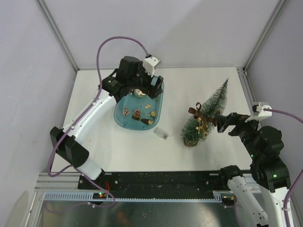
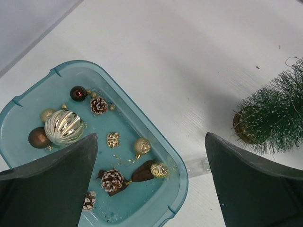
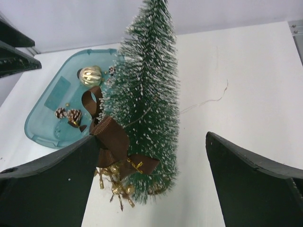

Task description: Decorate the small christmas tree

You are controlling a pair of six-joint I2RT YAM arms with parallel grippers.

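Top view: the risk is at the right end effector (image 1: pixel 226 124). It is wide open and empty, just at 3 o'clock of the small christmas tree (image 1: pixel 206 113). A careless close could topple the tree or knock off the brown bow (image 1: pixel 194 111). The tree looks to be standing on the table (image 1: pixel 118 151), tip toward 1 o'clock. The left end effector (image 1: pixel 142 89) is open and empty over the teal tray (image 1: pixel 158 112), with the tree well apart at 4 o'clock.

Left wrist: going down, a finger could clip the tray rim (image 2: pixel 142 120) and scatter the ornaments. The tree base (image 2: pixel 244 125) is at 3 o'clock, clear of the tray.

Right wrist: the tree (image 3: pixel 151 80) runs toward 12 o'clock between the open fingers. The bow (image 3: pixel 111 137) is beside the 9 o'clock finger, so it could snag.
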